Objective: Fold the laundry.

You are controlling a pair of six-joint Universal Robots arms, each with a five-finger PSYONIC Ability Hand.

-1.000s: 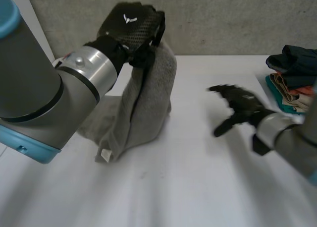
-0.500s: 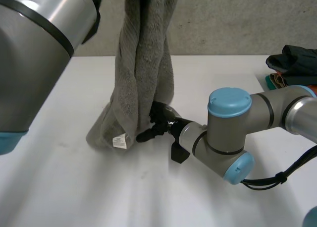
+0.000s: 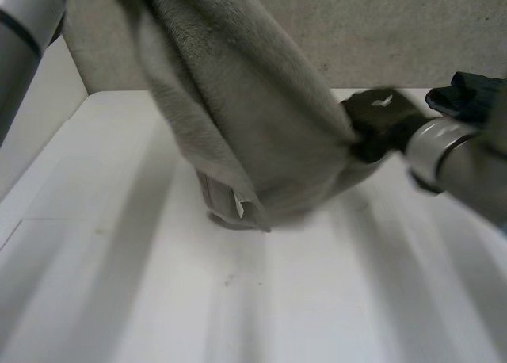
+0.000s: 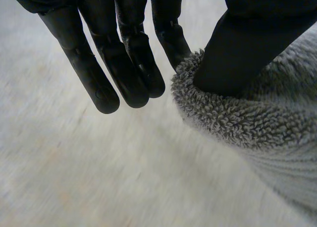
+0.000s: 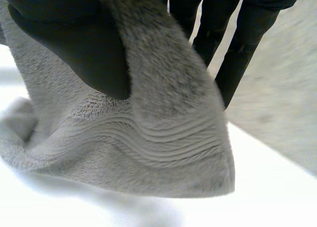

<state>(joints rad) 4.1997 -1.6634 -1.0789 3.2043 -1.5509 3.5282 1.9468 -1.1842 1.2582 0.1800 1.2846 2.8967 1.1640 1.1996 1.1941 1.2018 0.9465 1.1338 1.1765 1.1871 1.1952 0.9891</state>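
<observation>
Bright, diffuse light, pale table [image 3: 317,299] washed out, soft shadow beneath towel [image 3: 261,141]

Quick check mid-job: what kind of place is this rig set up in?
Probably a lab or test bench rather than a home: a white table, a plain grey wall that looks like concrete, and dark clothes heaped at the table's edge near the grey towel.

The right hand [image 3: 382,124], earlier open over the table [image 3: 317,299], now pinches the grey towel [image 3: 261,141] at its side, drawing it rightward; the left hand [image 4: 129,63] holds it higher than before.
</observation>
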